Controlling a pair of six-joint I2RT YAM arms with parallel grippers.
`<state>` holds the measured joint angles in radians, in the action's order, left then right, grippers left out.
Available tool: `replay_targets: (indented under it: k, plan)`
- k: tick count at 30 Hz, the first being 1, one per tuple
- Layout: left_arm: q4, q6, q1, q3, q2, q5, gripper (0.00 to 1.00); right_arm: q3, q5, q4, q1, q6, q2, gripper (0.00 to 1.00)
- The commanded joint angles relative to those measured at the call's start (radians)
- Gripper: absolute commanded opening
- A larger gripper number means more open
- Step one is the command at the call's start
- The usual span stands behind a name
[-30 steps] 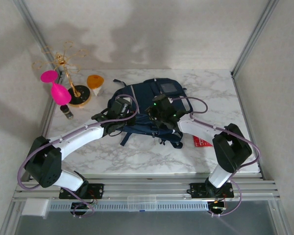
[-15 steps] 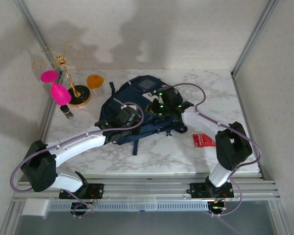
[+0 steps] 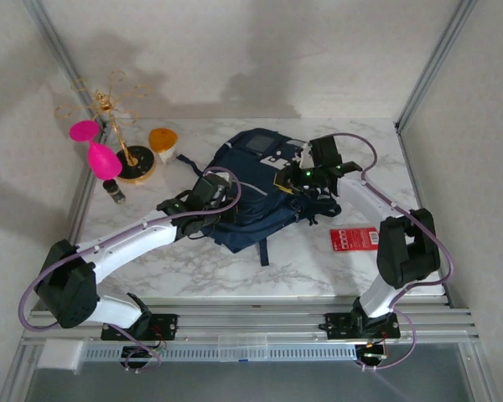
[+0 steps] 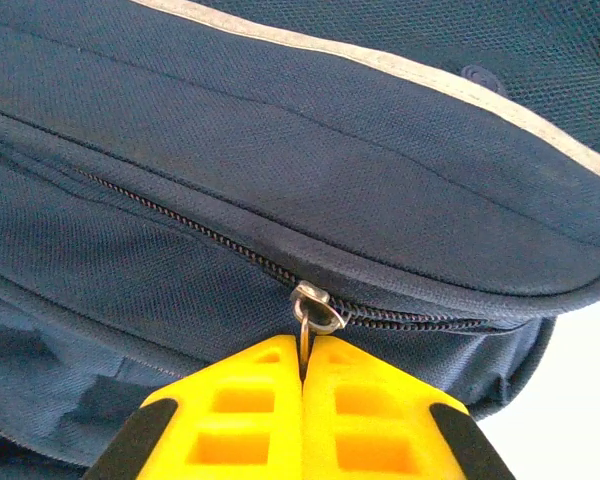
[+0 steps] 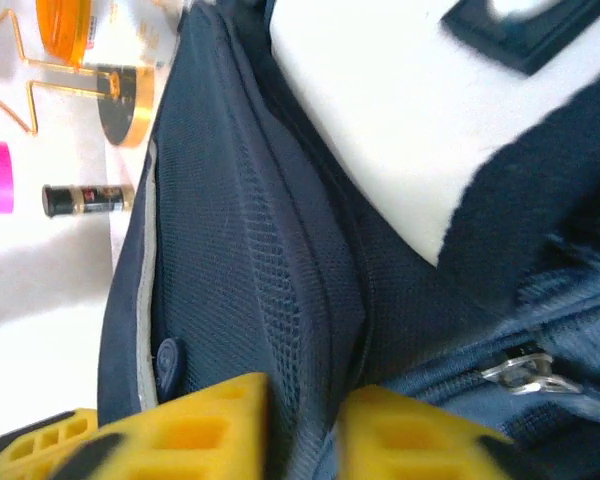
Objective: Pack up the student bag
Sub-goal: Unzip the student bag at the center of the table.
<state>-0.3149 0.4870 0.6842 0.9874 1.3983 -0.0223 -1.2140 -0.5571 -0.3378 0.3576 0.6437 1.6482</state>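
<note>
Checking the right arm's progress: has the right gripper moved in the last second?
Yes. In the top view, the right gripper has shifted rightward across the student bag, ending farther from the gold stand.

Zipper pull point(image 4: 315, 310) tab hidden inside left end effector point(image 4: 302, 350) — bottle point(image 5: 85, 199) label unreadable.

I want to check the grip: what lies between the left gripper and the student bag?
In the left wrist view, the metal zipper pull: the left gripper is shut on it, and it is attached to the zipper of the student bag.
</note>
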Motion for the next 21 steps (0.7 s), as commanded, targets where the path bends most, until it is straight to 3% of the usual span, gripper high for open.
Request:
replay_targets:
  k: [1, 7, 12, 17, 21]
  plan:
    - [-0.038, -0.013, -0.017, -0.009, 0.007, -0.007, 0.00, 0.043, 0.113, 0.119, -0.007, 0.093, -0.085, 0.44]
    - [0.000, -0.005, -0.013, -0.022, 0.018, -0.025, 0.00, 0.177, 0.217, 0.104, 0.094, 0.341, -0.203, 0.63]
    - [0.011, -0.013, -0.012, -0.026, 0.030, -0.031, 0.00, 0.242, 0.316, 0.164, 0.224, 0.553, -0.223, 0.68]
    - [0.016, -0.026, -0.011, -0.028, 0.038, -0.046, 0.00, 0.195, 0.464, 0.185, 0.295, 0.615, -0.170, 0.64]
    - [0.016, -0.040, -0.011, -0.033, 0.043, -0.052, 0.00, 0.147, 0.477, 0.233, 0.290, 0.572, -0.084, 0.48]
